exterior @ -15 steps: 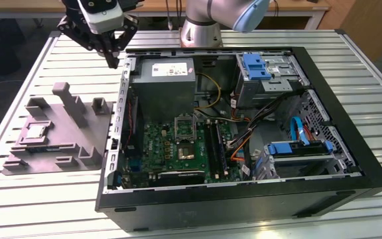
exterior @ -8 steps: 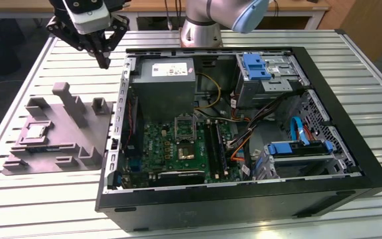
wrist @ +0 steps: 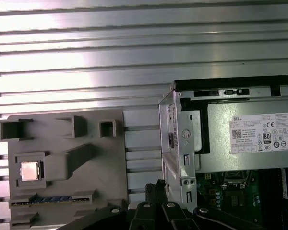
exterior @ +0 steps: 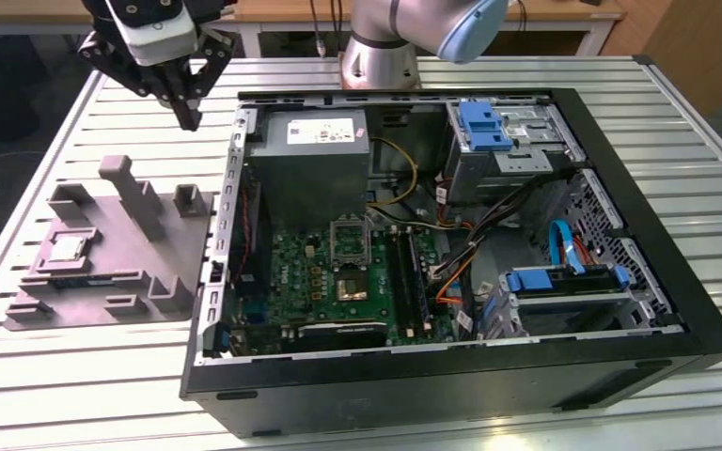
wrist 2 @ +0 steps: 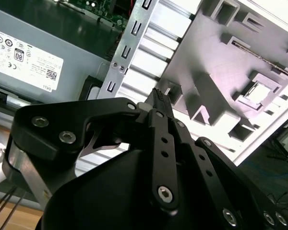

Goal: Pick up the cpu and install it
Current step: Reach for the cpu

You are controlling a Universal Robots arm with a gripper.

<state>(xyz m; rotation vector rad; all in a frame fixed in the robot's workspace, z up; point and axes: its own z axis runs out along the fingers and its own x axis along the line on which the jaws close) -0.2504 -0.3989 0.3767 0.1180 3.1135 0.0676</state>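
One chip [exterior: 64,247] sits in its pocket on the grey tray [exterior: 170,256], at seven o'clock from the gripper [exterior: 189,120] in the exterior view. The gripper hangs pinched together, empty. A good pick likely needs the jaws spread, centred squarely, gripping the edges level.

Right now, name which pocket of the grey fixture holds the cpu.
The square pocket toward the exterior view's left of the fixture; it alone frames the silvery cpu.
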